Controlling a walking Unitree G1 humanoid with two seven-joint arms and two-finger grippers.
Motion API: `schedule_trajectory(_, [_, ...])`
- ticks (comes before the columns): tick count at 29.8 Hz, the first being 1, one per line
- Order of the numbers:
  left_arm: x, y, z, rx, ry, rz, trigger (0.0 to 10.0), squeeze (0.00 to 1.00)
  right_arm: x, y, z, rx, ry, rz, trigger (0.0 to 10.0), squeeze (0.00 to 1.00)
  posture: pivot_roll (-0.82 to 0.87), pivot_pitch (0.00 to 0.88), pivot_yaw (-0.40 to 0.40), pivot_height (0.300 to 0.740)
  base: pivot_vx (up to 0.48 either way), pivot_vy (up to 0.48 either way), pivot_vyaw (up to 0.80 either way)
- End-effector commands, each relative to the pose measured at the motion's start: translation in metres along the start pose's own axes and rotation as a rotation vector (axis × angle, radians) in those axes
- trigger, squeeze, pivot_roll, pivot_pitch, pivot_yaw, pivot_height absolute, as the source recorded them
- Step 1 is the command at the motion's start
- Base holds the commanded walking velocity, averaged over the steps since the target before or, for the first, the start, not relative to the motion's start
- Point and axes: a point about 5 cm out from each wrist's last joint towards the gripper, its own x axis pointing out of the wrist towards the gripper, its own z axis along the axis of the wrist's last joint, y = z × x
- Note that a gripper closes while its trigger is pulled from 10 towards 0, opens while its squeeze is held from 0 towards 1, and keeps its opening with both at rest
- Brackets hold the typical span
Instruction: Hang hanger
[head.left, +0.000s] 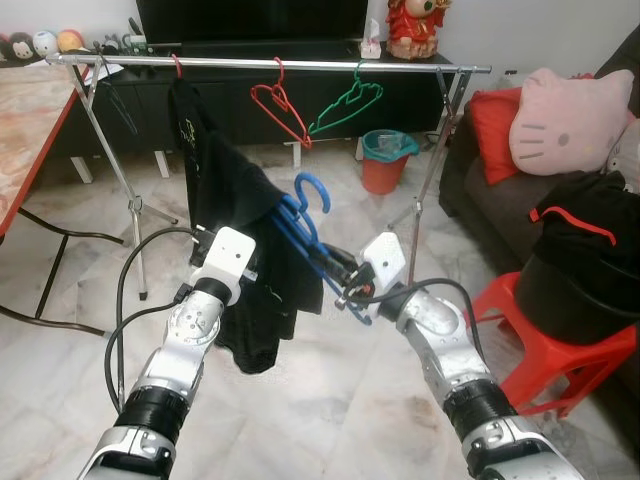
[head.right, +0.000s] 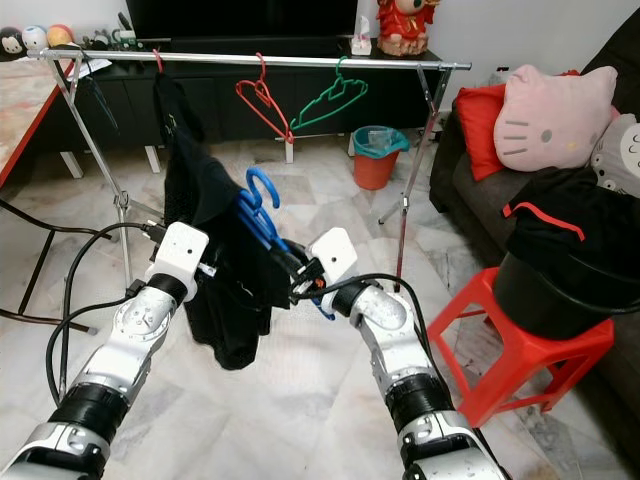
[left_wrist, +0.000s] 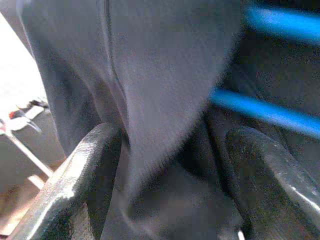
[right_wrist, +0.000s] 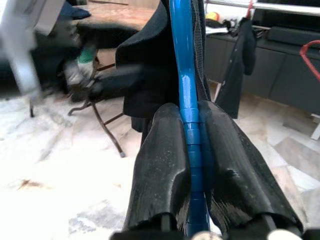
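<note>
Hanger is the blue plastic one, held in mid-air well below the rail and in front of it, hook pointing up, with a black garment draped on it. The right gripper has both fingers pinched tight on the blue bar, so it carries the weight. The left gripper has its jaws spread wide around the cloth, not clamped; I'd guess it's steadying the fabric. On the rail sit another black garment, a red hanger and a green hanger, tilted. The free stretch between the black garment and the red hanger looks like the natural spot to hook it.
</note>
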Motion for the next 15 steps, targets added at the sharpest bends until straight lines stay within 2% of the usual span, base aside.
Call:
schedule_trajectory(1, [0.0043, 0.0036, 0.0056, 0.021, -0.025, 0.027, 10.0, 0.0, 0.0009, -0.0017, 0.0122, -0.02, -0.054, 0.002, 0.0, 0.0, 0.02, 0.0, -0.071, 0.74, 0.0, 0.0, 0.0])
schedule_trajectory(5, [0.0053, 0.0099, 0.0059, 0.024, -0.033, 0.09, 10.0, 0.0, -0.0028, 0.0008, 0.0088, -0.017, -0.037, 0.013, 0.0, 0.0, 0.02, 0.0, -0.071, 0.74, 0.0, 0.0, 0.0])
schedule_trajectory(7, [0.0058, 0.0101, 0.0056, 0.028, -0.03, 0.087, 10.0, 0.0, -0.0034, 0.001, 0.0092, -0.016, -0.035, 0.019, 0.0, 0.0, 0.01, 0.0, -0.07, 0.74, 0.0, 0.0, 0.0])
schedule_trajectory(8, [0.0058, 0.0103, 0.0042, 0.035, -0.022, 0.086, 9.4, 0.0, -0.0039, 0.001, 0.0095, -0.015, -0.033, 0.022, 0.0, 0.0, 0.01, 0.0, -0.07, 0.74, 0.0, 0.0, 0.0])
schedule_trajectory(9, [0.0057, 0.0106, 0.0031, 0.04, -0.017, 0.087, 7.3, 0.0, -0.0041, 0.001, 0.0095, -0.015, -0.032, 0.022, 0.0, 0.0, 0.01, 0.0, -0.07, 0.74, 0.0, 0.0, 0.0])
schedule_trajectory(10, [0.0053, 0.011, 0.0018, 0.042, -0.012, 0.089, 1.1, 0.0, -0.0043, 0.0011, 0.0097, -0.016, -0.031, 0.027, 0.0, 0.0, 0.01, 0.0, -0.07, 0.74, 0.0, 0.0, 0.0])
schedule_trajectory(11, [0.0053, 0.0113, 0.0013, 0.041, -0.011, 0.091, 0.0, 0.0, -0.0041, 0.0011, 0.01, -0.015, -0.031, 0.028, 0.0, 0.0, 0.01, 0.0, -0.071, 0.74, 0.0, 0.0, 0.0])
schedule_trajectory(15, [0.0053, 0.008, -0.0014, 0.054, 0.006, 0.067, 0.0, 0.0, -0.0035, 0.0024, 0.0119, -0.016, -0.036, 0.039, 0.0, 0.0, 0.01, 0.0, -0.071, 0.74, 0.0, 0.0, 0.0])
